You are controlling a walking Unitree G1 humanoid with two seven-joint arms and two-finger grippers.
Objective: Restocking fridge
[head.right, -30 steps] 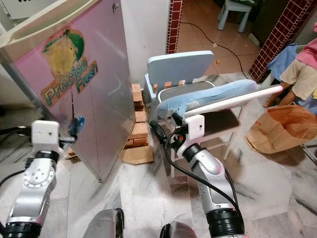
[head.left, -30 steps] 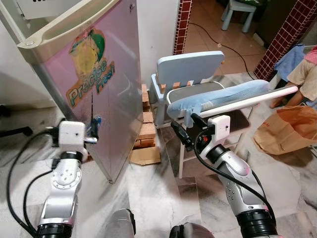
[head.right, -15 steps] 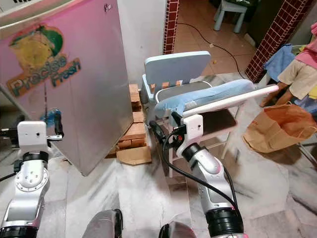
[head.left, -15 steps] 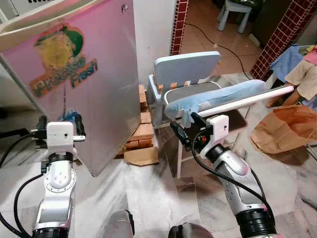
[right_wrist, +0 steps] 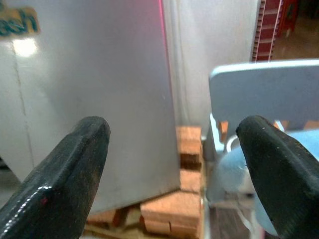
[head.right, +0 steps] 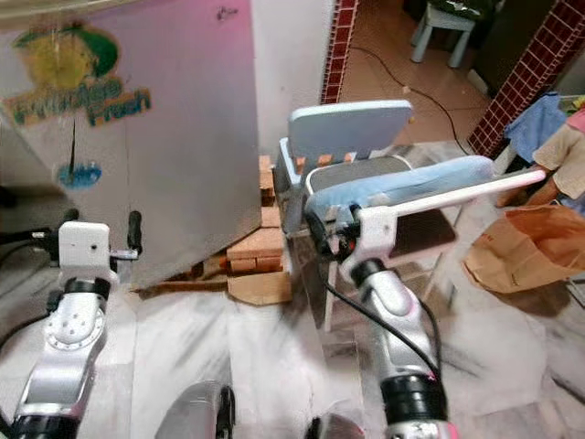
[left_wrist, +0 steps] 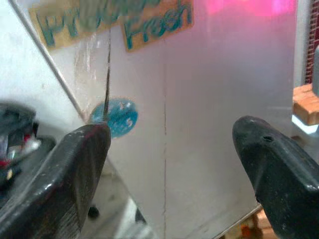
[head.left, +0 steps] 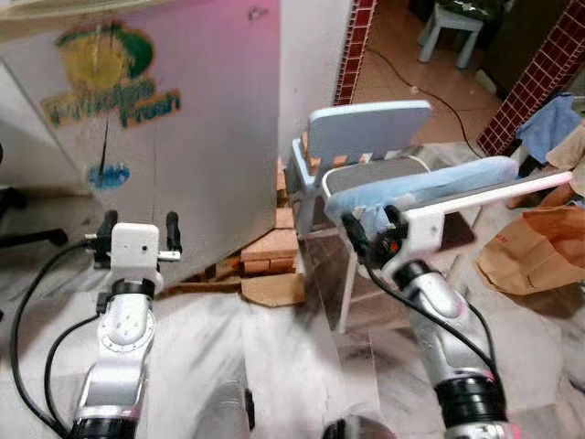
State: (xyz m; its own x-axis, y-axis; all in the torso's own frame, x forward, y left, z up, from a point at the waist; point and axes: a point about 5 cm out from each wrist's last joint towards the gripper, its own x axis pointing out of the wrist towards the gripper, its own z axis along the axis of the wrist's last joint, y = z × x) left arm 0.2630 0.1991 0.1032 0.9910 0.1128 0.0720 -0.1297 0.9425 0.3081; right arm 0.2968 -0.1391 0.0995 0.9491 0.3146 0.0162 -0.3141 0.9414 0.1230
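Facing the fridge door [head.left: 183, 137], the robot had both arms raised with nothing in either gripper. Door was silver-pink with a "Precise Fresh" fruit sticker [head.left: 114, 69] up top and a small round blue sticker [left_wrist: 118, 117] lower down.

Left gripper [head.left: 137, 229] sat just short of the door face, apart from it, fingers spread wide and empty. Through the left wrist view the blue sticker lined up just inside one finger [left_wrist: 75, 169], with the sticker lettering above the gap between the fingers. A thin dark vertical line on the door ran down to the blue sticker.

Right gripper [head.right: 331, 233] was held in front of a pale blue chair [head.left: 370, 133], fingers also wide apart, holding nothing. Beyond its fingers [right_wrist: 70, 169]: the door edge, a stack of bricks [right_wrist: 189, 149] at floor level between door and chair, and the chair's backrest on the far finger's side. A light blue padded board [head.left: 439, 183] lay across the chair seat, just past the right gripper.

A brown paper bag [head.left: 535, 256] sat on the marble floor [head.left: 274, 357] well off to the right of the right gripper. Flattened cardboard [head.left: 270, 288] lay on the floor below the bricks. Head views were slightly motion-blurred.
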